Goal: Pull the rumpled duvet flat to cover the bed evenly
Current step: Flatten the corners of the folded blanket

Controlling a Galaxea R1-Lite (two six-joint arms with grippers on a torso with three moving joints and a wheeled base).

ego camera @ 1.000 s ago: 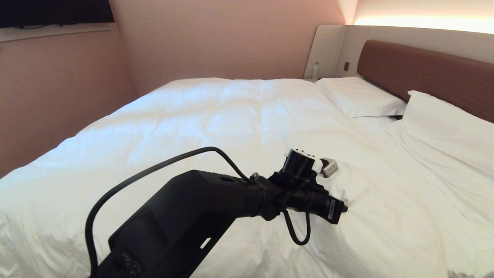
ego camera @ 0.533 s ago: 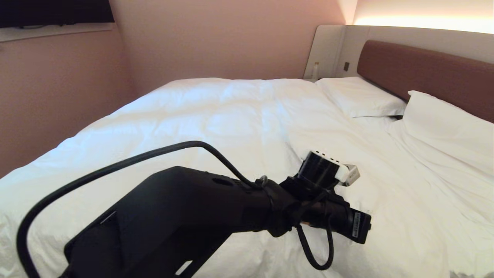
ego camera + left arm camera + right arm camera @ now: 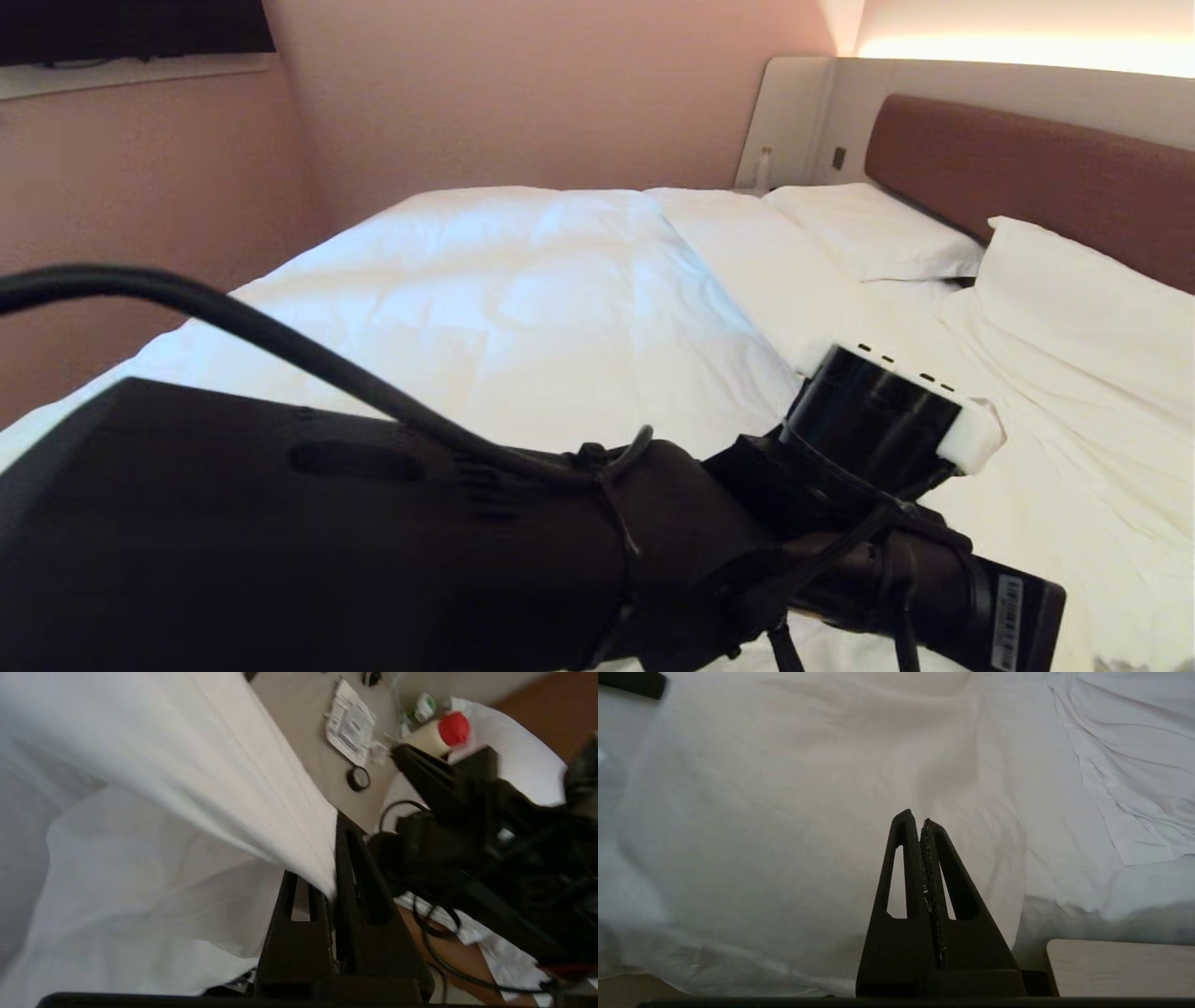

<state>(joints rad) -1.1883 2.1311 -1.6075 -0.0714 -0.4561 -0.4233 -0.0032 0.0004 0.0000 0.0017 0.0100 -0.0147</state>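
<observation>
Head view, bed: the bed (image 3: pixel 1018 159) fills the room's far side, its brown padded headboard set in pale grey panels at the right.
Head view, duvet: the duvet (image 3: pixel 523 308) lies over the left and middle of the mattress, puffy and faintly quilted; its upper edge runs on a slant, leaving a strip of sheet (image 3: pixel 766 261) bare before the pillows.
Head view, pillows: two white pillows lean by the headboard, the far pillow (image 3: pixel 878 238) flat, the near pillow (image 3: pixel 1083 308) propped up.
Head view, left arm: the black left arm (image 3: pixel 308 541) crosses the foreground with a cable (image 3: pixel 280 341) arching over it; the wrist ends low right, and its fingertips are hidden from this camera.

Left wrist view, left gripper: the left gripper (image 3: pixel 332 868) is clamped on a fold of the duvet (image 3: pixel 224 774), which stretches away from the jaws in a taut, fanned sheet of white cloth.
Left wrist view, background: beyond the cloth a pale surface (image 3: pixel 299 723) holds a red-capped bottle (image 3: pixel 437 735) and a printed packet (image 3: pixel 350 723), both blurred.

Right wrist view, right gripper: the right gripper (image 3: pixel 921 822) hangs with its fingers pressed together on nothing, above the duvet (image 3: pixel 784 812).
Right wrist view, surroundings: wrinkled white sheet (image 3: pixel 1134 756) lies beyond the duvet's edge, and a pale wooden panel (image 3: pixel 1120 966) shows beside the gripper's base.
</observation>
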